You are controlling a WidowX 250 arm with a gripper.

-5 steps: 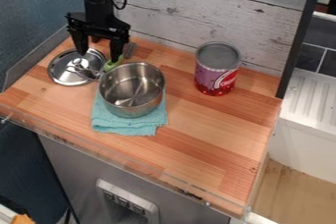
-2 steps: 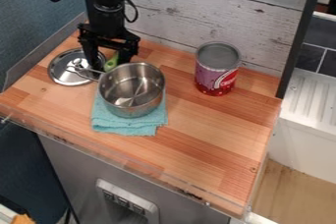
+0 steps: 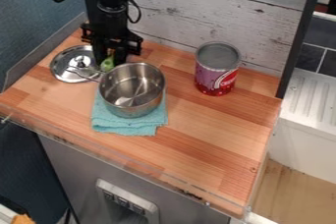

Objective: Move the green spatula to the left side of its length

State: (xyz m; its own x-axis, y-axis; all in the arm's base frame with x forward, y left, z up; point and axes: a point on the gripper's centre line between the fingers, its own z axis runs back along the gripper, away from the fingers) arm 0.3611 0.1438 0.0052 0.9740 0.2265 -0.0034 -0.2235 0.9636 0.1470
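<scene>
At the back left of the counter, the gripper point(image 3: 109, 59) hangs down between the lid and the pot, its fingers close together on the green spatula point(image 3: 107, 64). A small green part of the spatula shows low between the fingers, just behind the pot's rim; the rest is hidden by the gripper and pot.
A steel pot point(image 3: 115, 101) stands on a folded teal cloth point(image 3: 125, 127) directly in front of the gripper. The metal lid point(image 3: 64, 71) lies close on the left. A red and purple can point(image 3: 216, 73) stands to the right, near the back wall.
The gripper first moved right and then its fingers drew together around the spatula. The green part has shifted slightly left and forward, and the lid has moved a little toward the back.
</scene>
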